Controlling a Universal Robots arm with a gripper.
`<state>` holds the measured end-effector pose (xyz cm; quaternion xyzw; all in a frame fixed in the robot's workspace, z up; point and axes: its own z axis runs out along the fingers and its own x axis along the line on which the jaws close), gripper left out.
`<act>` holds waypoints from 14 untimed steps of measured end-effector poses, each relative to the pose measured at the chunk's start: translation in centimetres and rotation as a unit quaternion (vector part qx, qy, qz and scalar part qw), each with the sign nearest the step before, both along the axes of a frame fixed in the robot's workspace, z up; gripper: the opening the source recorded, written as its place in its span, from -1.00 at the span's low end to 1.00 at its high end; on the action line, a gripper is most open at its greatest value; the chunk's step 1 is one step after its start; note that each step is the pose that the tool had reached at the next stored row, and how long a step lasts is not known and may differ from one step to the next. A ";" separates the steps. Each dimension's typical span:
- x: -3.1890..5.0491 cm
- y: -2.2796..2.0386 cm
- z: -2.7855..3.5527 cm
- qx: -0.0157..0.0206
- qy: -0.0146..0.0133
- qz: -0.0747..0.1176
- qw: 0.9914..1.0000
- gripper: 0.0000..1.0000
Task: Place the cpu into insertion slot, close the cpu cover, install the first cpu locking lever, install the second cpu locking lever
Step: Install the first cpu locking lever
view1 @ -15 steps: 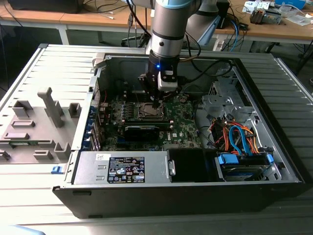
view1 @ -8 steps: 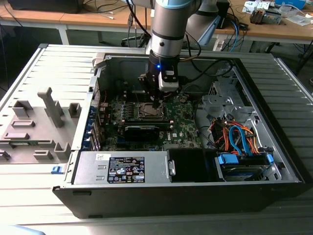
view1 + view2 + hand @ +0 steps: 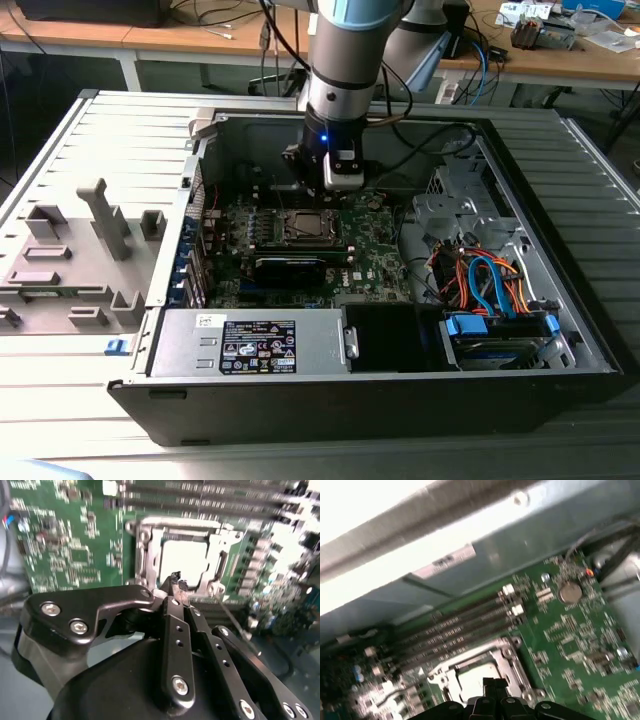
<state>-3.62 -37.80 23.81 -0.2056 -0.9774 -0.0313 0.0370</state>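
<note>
In the exterior view, my gripper (image 3: 337,190) hangs inside the open computer case, just behind the insertion slot (image 3: 305,228) on the green board. In the second wrist view the cpu (image 3: 182,560) lies in the slot, its pale top showing through the window of the cpu cover (image 3: 147,555), which lies flat over it. My gripper (image 3: 178,583) is shut with nothing between the fingers, its tips hovering over the socket's edge. A thin locking lever (image 3: 232,620) runs out from the socket's corner. The first wrist view shows the cover (image 3: 512,662) with my gripper (image 3: 492,681) over it.
Memory slots (image 3: 465,625) run beside the socket, with the case wall (image 3: 470,545) close behind. A long black block (image 3: 290,265) lies in front of the socket. The power supply (image 3: 250,345) and a drive cage with blue and orange cables (image 3: 495,290) fill the case's front.
</note>
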 end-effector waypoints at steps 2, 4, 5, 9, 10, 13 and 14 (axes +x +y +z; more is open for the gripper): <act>0.00 -0.02 0.00 0.017 0.000 0.000 1.000 -0.79; 0.00 -0.06 0.00 0.035 0.000 0.000 0.999 -0.79; 0.00 -0.08 0.00 0.050 0.000 0.000 0.999 -0.79; 0.00 -0.09 0.00 0.084 0.000 0.001 0.996 -0.79; 0.00 -0.08 0.00 0.087 0.000 0.006 0.996 -0.79; 0.00 -0.09 0.00 0.088 0.001 0.017 0.996 -0.79; 0.00 -0.09 0.00 0.088 0.002 0.021 0.996 -0.79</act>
